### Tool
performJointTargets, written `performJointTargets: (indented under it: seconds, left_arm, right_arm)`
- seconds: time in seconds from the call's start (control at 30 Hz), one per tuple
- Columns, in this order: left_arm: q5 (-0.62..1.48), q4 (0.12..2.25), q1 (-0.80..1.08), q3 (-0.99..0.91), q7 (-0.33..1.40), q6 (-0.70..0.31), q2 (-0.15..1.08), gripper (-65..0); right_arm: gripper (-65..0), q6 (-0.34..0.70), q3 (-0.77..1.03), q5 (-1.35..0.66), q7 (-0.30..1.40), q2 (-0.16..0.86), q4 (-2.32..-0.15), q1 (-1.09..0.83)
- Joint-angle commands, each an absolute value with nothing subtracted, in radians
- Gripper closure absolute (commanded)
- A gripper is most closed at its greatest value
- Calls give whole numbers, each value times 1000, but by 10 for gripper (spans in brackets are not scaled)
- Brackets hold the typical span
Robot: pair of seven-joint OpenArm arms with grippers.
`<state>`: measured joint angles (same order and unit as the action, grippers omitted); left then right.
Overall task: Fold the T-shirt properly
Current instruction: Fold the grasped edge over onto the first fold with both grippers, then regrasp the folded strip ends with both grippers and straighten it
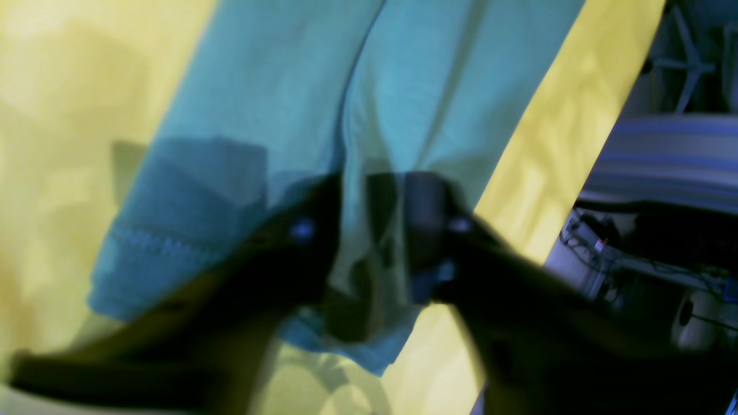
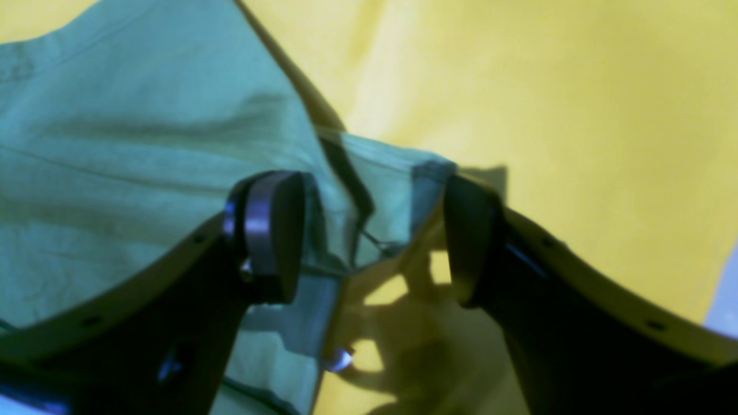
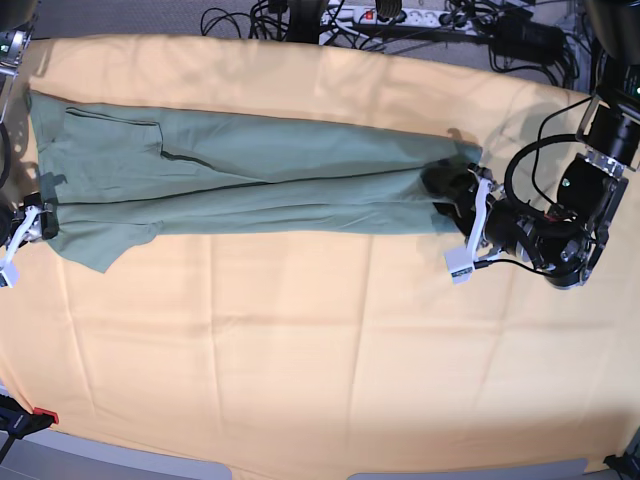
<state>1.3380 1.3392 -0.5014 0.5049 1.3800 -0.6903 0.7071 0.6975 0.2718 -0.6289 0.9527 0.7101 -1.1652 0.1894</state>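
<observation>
The sage-green T-shirt (image 3: pixel 250 175) lies folded into a long band across the yellow-orange cloth (image 3: pixel 300 340). My left gripper (image 3: pixel 455 195) is at the band's right end. In the left wrist view its blurred jaws (image 1: pixel 369 242) are parted around a bunched fold of the T-shirt (image 1: pixel 277 86). My right gripper (image 3: pixel 35 222) is at the band's left end, near the lower corner. In the right wrist view it (image 2: pixel 369 236) is open, with a hemmed corner of the T-shirt (image 2: pixel 115 144) lying between its fingers (image 2: pixel 271 230), not pinched.
Cables and a power strip (image 3: pixel 400 15) run along the far edge behind the cloth. The cloth's right edge and equipment with wires (image 1: pixel 634 259) lie just beyond the left gripper. The front table edge (image 3: pixel 300 470) is at the bottom.
</observation>
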Motion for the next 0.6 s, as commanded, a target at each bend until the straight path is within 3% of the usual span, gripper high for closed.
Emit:
performJointTargets:
  seconds: [0.0, 0.17, 0.3, 0.43, 0.53, 0.57]
  left_arm:
    - [1359, 1351, -530, 495, 1371, -698, 724, -311]
    - [1359, 1351, -530, 495, 1321, -698, 746, -312]
    - [1360, 1351, -530, 495, 1293, -698, 757, -312]
    - [1360, 1351, -530, 495, 1282, -698, 757, -312]
    - [1360, 1351, -530, 495, 1279, -698, 756, -312]
    - [1360, 1351, -530, 495, 1279, -698, 756, -312]
  right_arm:
    - [-404, 698, 281, -661, 936, 758, -1183, 218]
    - [-404, 698, 282, -886, 936, 808, -1183, 231]
    - [-403, 698, 282, -999, 936, 777, -1183, 230]
    - [-403, 698, 282, -970, 935, 703, -1181, 230]
    - [-403, 698, 282, -811, 864, 646, -1175, 230]
    - [-403, 655, 282, -728, 827, 629, -1175, 230]
